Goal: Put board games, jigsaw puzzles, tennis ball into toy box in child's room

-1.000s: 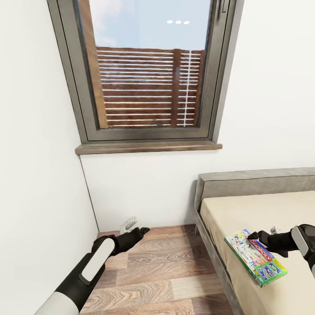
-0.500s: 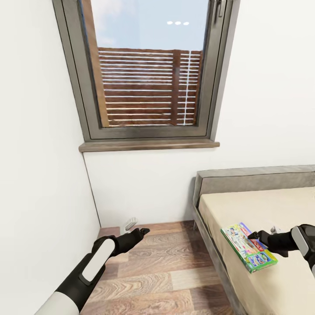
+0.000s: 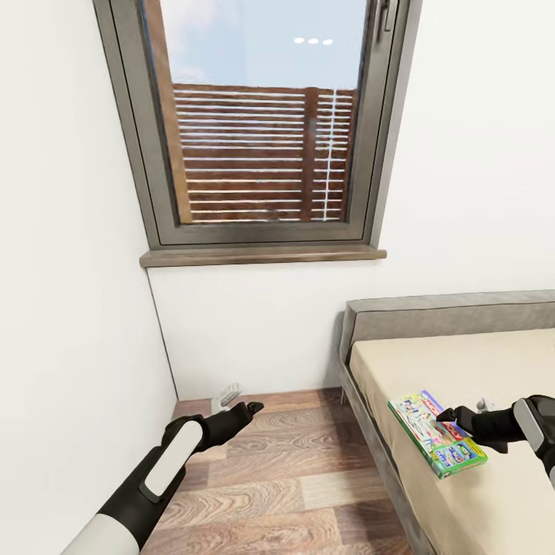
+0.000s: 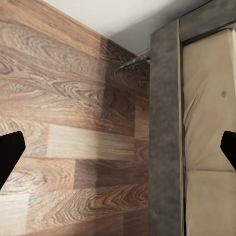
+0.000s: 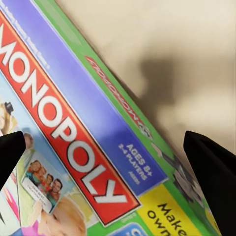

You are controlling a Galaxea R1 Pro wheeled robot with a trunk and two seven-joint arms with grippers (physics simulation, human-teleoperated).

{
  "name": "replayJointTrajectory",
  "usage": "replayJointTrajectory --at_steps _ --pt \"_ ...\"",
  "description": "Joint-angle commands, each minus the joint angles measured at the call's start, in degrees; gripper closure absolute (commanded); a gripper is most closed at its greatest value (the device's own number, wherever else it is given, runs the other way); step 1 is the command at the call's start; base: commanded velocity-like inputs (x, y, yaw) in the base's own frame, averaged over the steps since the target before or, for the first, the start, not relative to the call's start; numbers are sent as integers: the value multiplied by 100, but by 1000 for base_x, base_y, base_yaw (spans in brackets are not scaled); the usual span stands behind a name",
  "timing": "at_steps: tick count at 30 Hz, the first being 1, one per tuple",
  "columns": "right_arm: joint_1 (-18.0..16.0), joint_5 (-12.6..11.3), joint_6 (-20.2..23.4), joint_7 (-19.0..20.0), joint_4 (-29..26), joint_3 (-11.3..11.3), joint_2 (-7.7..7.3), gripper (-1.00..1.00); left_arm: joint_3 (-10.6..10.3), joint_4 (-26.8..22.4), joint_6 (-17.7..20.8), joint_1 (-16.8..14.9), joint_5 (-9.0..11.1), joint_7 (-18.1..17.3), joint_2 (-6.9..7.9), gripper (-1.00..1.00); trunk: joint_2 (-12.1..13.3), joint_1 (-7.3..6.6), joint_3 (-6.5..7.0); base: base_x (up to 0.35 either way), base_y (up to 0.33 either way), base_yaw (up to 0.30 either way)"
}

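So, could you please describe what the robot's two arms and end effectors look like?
The left arm is white near the body, then black with a long white oval panel, narrowing to a black left end effector with slim pointed fingers. The right arm is likewise black with a white panel, ending in a black right end effector. No cables show.

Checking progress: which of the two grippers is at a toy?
The right gripper, over the Monopoly board game on the bed; the left gripper hangs above bare floor.

board game [image 5: 73, 142]: "MONOPOLY", "AGES 8+"
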Motion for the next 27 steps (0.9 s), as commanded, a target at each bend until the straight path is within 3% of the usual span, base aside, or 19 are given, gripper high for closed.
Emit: replayJointTrajectory --at_steps 1,27 --pt "0 82 30 -7 1 -10 1 -100 -16 -11 0 -4 59 56 6 -100 -2 -1 -7 -6 0 0" --pt "0 81 30 -11 1 -10 1 -100 -17 -4 0 -4 55 56 0 -100 -2 -1 -7 -30 0 0"
